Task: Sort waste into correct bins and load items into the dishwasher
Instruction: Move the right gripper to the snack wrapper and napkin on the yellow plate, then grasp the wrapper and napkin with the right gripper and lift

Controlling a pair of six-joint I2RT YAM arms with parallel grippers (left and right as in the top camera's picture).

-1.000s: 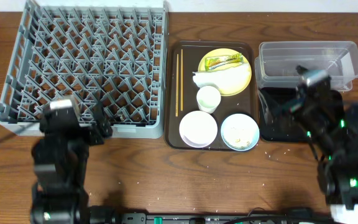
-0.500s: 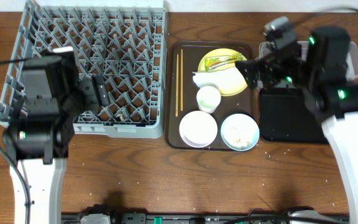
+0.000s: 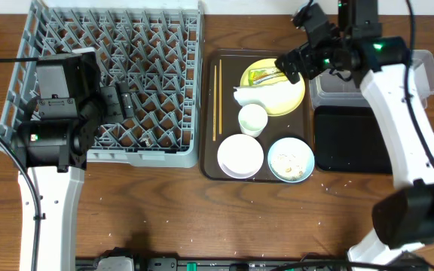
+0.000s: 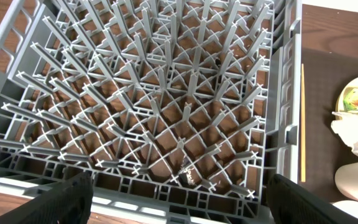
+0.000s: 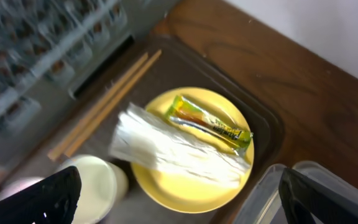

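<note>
The yellow plate (image 3: 286,98) lies at the back of the brown tray and carries the yellow-green wrapper (image 3: 266,74) and white napkin (image 3: 249,95). Before it stand the white cup (image 3: 252,118), white bowl (image 3: 240,155) and light blue bowl (image 3: 291,159) with food scraps. The chopsticks (image 3: 218,98) lie along the tray's left side. My right gripper (image 3: 290,64) is open above the plate's right edge; its view shows wrapper (image 5: 210,122), napkin (image 5: 173,146), plate (image 5: 188,186) and gripper (image 5: 179,199). My left gripper (image 3: 119,105) is open and empty above the grey dish rack (image 3: 21,105), as in its view (image 4: 179,202).
The clear tub (image 3: 398,71) stands at the back right with the black tray (image 3: 353,139) in front of it. The dark brown serving tray (image 3: 209,162) sits between the rack and the bins. The rack (image 4: 160,99) fills the left wrist view.
Both arms have moved farther from the table's front. The right gripper swung back and left from the black tray to the yellow plate. The left gripper moved over the rack's middle.
</note>
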